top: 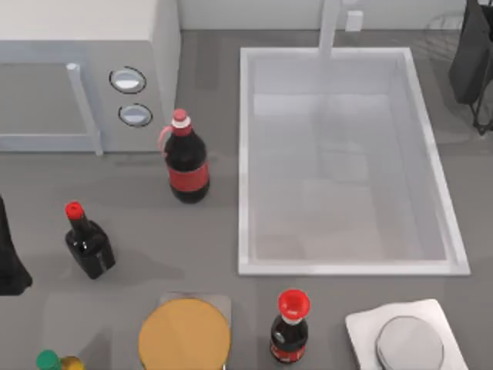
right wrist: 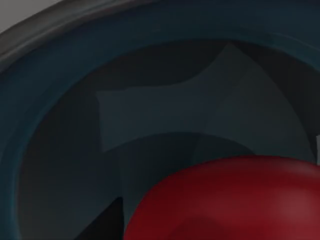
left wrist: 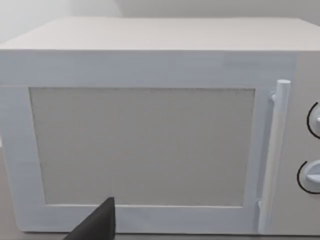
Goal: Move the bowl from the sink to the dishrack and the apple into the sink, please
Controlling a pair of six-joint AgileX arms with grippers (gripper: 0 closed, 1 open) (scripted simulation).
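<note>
The white sink (top: 246, 154) fills the middle and right of the table, and its basin holds nothing that I can see. At the back right corner my right arm (top: 471, 54) hangs over the thin wires of the dishrack (top: 443, 35). The right wrist view is dim and very close. It looks into the dark blue bowl (right wrist: 60, 100), with the glossy red apple (right wrist: 230, 200) bulging large in front of the bowl's inside. My left arm (top: 9, 262) is parked at the table's left edge, and a dark wedge of my left gripper (left wrist: 97, 222) faces the microwave.
A white microwave (top: 85, 69) stands at the back left. Dark red-capped bottles (top: 187, 158) (top: 87, 243) (top: 290, 327) stand left of and in front of the sink. At the front are an orange-yellow disc (top: 185, 335), a white square plate (top: 362, 327) with a grey disc, and a green-capped bottle (top: 49, 360).
</note>
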